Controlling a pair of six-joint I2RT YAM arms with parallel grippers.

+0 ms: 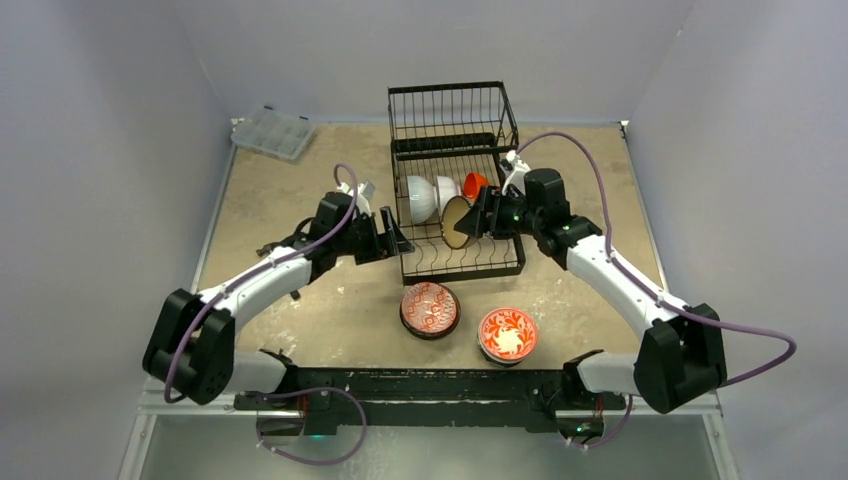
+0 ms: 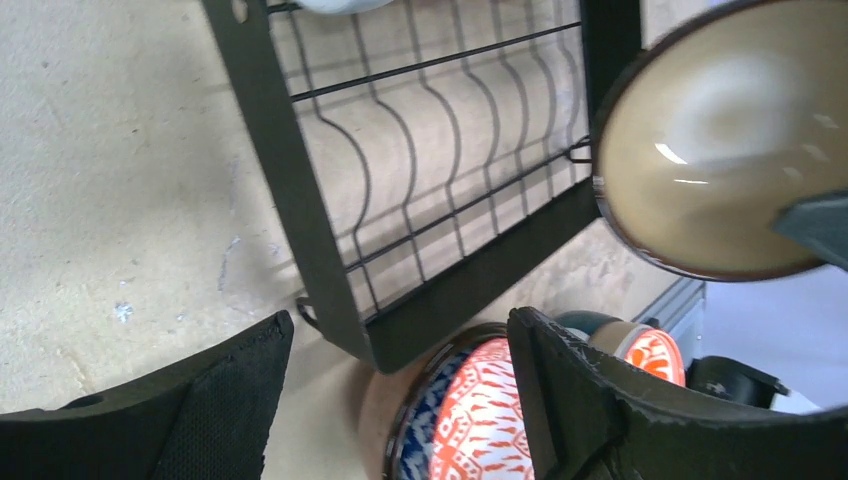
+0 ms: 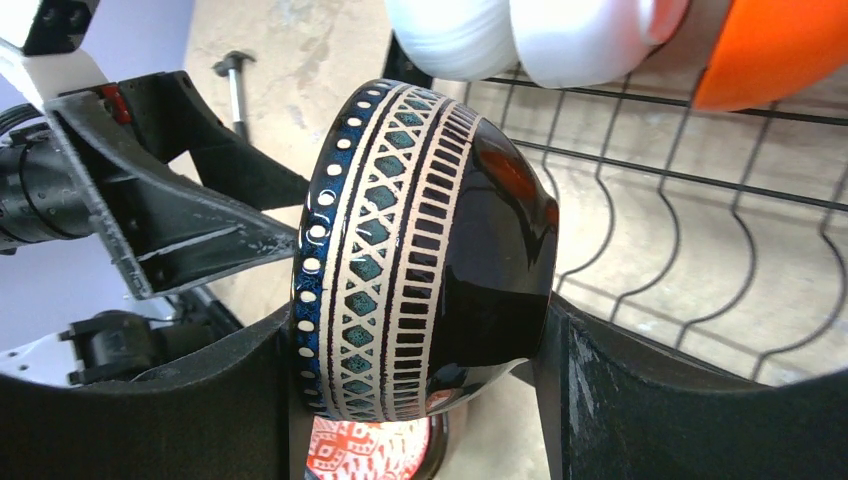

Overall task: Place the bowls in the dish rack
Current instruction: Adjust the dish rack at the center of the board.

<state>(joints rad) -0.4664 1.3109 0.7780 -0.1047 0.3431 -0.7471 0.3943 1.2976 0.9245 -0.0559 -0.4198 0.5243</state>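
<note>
Holding blue-patterned bowl [image 3: 420,250] on edge in right gripper [image 3: 415,325], clamped rim-to-foot, over dish rack [image 1: 462,271] slotted base. Glazed ceramic: rigid, slick, chips easily. My left gripper [image 2: 398,330] gapes empty beside rack.

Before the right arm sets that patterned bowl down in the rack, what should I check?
1. Right pincer grips the black ceramic bowl with cream-and-blue bands, held on edge: ok.
2. That bowl seated in the black wire dish rack: cannot tell.
3. Rack wires beside it bare: ok.
4. Left pincer open and empty: ok.
5. Every bowl loaded: not ok; the red-and-white patterned bowl and the red floral bowl sit on the tan table.
</note>
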